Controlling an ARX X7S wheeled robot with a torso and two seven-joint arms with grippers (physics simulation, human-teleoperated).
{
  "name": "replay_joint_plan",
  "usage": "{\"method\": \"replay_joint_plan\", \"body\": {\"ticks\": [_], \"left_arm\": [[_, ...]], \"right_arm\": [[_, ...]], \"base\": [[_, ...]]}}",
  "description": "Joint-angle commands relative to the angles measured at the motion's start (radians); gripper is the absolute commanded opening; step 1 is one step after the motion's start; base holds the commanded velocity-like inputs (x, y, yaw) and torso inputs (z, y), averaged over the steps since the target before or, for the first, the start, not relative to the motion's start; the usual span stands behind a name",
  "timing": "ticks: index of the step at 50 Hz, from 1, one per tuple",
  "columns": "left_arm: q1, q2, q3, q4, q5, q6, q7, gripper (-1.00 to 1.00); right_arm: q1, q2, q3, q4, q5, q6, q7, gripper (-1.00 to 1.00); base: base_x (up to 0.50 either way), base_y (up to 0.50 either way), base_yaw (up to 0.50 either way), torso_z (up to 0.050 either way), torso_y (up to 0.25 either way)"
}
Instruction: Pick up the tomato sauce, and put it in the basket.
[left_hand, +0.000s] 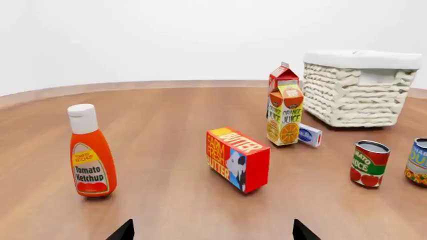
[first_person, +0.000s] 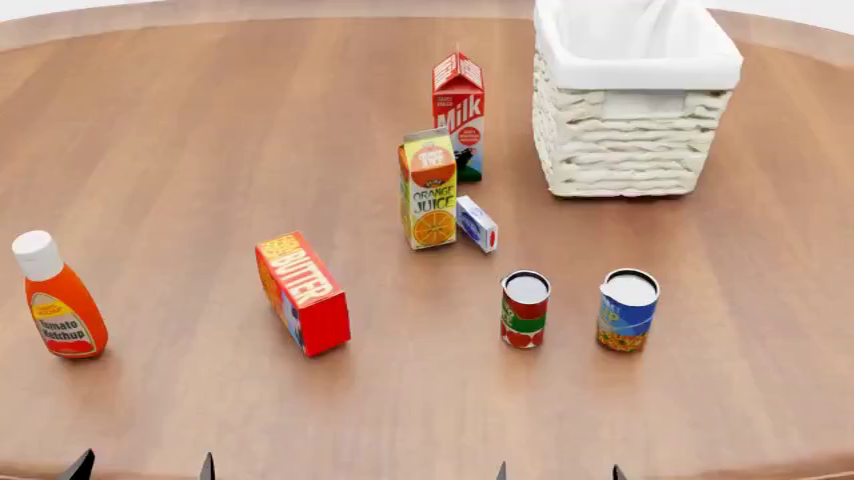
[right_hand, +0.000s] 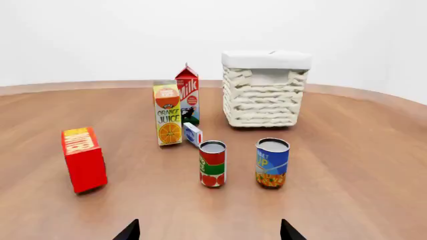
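- Tomato sauce stands upright on the surface, its long axis vertical, straight ahead of my right claw and well apart from it; nothing lies between the two.
- From my left claw the same can sits ahead and off toward my right side, past the butter box, so I judge the right arm the nearer and cleaner choice.
- Just beside the can, on the side away from my left arm, stands the blue-and-yellow can; the two are close but not touching, and the gap looks wide enough for a finger.
- Beyond the can from my right claw sits the basket, farther off and slightly toward my right, with the orange juice carton, a small blue-and-white box and the milk carton ahead on the left.
- Right claw is spread wide and holds nothing; only its two dark fingertips show at the edge of the wrist view.
- Left claw is likewise wide and holding nothing, low over the surface and facing the ketchup bottle and the butter box.
- Both arms sit drawn back at the near edge of the surface, level and pointing forward.
- Coming move, as I judge it: a straight reach forward with the right arm, fingers either side of the can's round wall.
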Motion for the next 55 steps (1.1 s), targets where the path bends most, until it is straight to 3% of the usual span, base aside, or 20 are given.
{"method": "replay_joint_plan", "body": {"ticks": [1,11,20,33,42,55], "left_arm": [[0.002,-0.015,0.021,0.006,-0.03,0.005,-0.007,1.0],[0.068,-0.054,0.05,0.251,-0.064,-0.072,-0.047,1.0],[0.156,-0.084,0.116,0.59,0.002,-0.186,-0.081,1.0],[0.232,-0.113,0.155,0.888,0.048,-0.267,-0.111,1.0],[0.238,-0.128,0.181,0.929,0.062,-0.272,-0.121,1.0],[0.23,-0.143,0.204,0.921,0.066,-0.278,-0.136,1.0]], "right_arm": [[-0.01,0.016,-0.023,-0.026,0.01,0.011,0.022,1.0],[-0.094,0.051,-0.055,-0.312,0.058,0.114,0.053,1.0],[-0.184,0.077,-0.051,-0.606,0.109,0.195,0.08,1.0],[-0.285,0.118,-0.041,-0.9,0.147,0.229,0.11,1.0],[-0.286,0.133,-0.022,-0.928,0.196,0.233,0.122,1.0],[-0.286,0.154,-0.053,-0.906,0.178,0.226,0.132,1.0]], "base": [[0.0,0.0,0.0,0.0,0.0],[0.0,0.0,0.0,0.0,0.0],[0.0,0.0,0.0,0.0,0.0],[0.0,0.0,0.0,0.0,0.0],[0.0,0.0,0.0,0.0,0.0],[0.47,0.0,0.0,0.0,0.0]]}}
